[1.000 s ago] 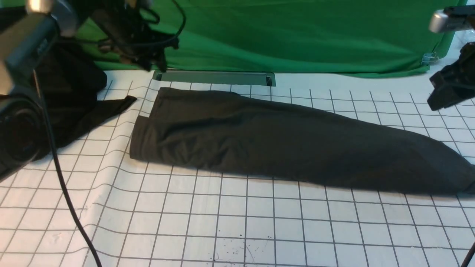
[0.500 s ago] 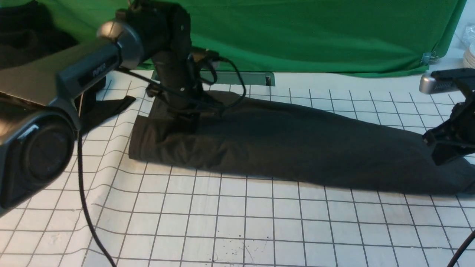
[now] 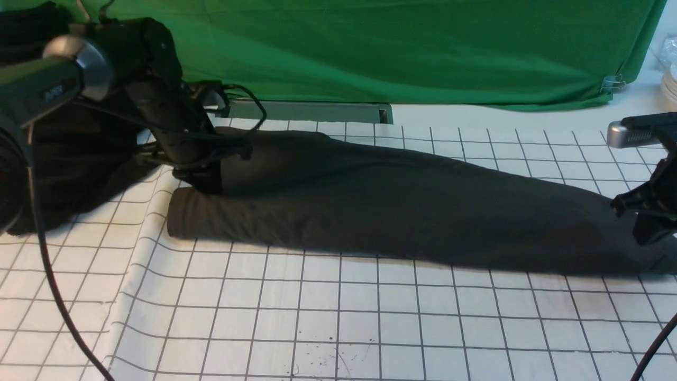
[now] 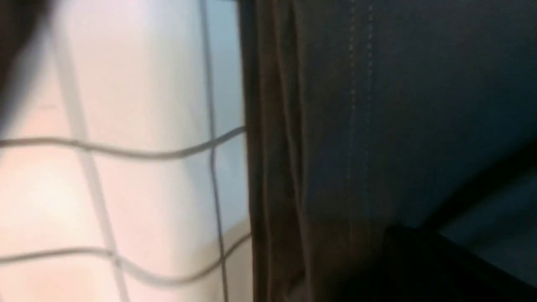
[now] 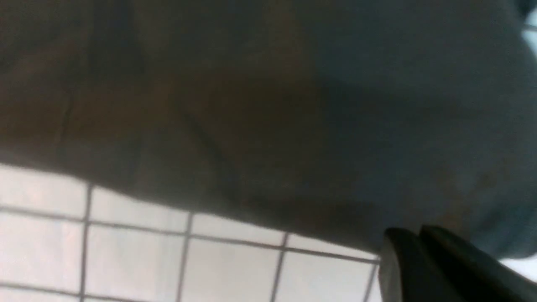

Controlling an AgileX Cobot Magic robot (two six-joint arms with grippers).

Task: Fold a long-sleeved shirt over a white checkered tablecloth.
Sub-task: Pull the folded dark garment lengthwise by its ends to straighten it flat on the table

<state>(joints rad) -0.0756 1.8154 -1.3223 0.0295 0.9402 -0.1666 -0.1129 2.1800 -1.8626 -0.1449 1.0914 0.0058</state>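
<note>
Two grippers, front view: one sits at each end of the long-sleeved shirt (image 3: 402, 206). My read is that they are placed to take both ends for the next fold.
Shirt, front view: it lies as a long narrow band on the white checkered tablecloth (image 3: 338, 317), running from just right of the black heap on a slight slant to the right edge. No logo shows.
Left end, front view: the left gripper (image 3: 207, 182) is down on the band's left end, touching the cloth. Its fingers are lost against the dark fabric, so I can't tell its opening or grip.
Right end, front view: the right gripper (image 3: 649, 227) is low at the band's right end, by the tablecloth's right edge. Its opening isn't readable here.
Clutter, front view: a black heap of cloth (image 3: 69, 159) lies at the left edge, near the left end. It could snag if the grasp strays.
Hem, left wrist view: the shirt's layered, stitched edge meets the grid. A dark finger (image 4: 440, 264) lies over the cloth, too blurred to call a pinch.
Edge, right wrist view: the band's edge lies over the grid. The fingertips (image 5: 444, 268) look close together right at that edge, and I can't tell whether cloth is between them.
</note>
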